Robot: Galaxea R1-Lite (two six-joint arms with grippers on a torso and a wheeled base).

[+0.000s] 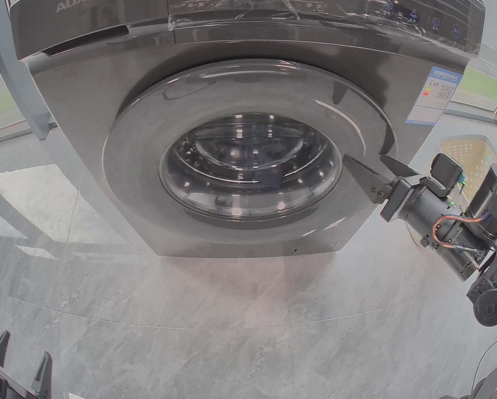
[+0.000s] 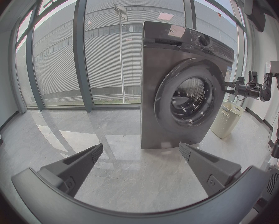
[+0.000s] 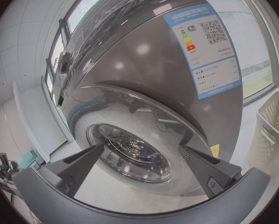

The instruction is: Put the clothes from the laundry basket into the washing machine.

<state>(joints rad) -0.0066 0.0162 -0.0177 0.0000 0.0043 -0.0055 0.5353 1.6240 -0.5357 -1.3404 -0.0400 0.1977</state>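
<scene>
My right gripper, fingers spread, sits at the right rim of the washing machine's shut door. The laundry basket stands beside the machine. My left gripper, also spread, hangs over open floor.

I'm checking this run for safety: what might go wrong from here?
The door is shut, and the open right claw sits at its glossy, curved right edge: it may slip off when pushing. The laundry basket stands close beside the washing machine, near the right arm, which might knock it while drawing back from the door.
</scene>
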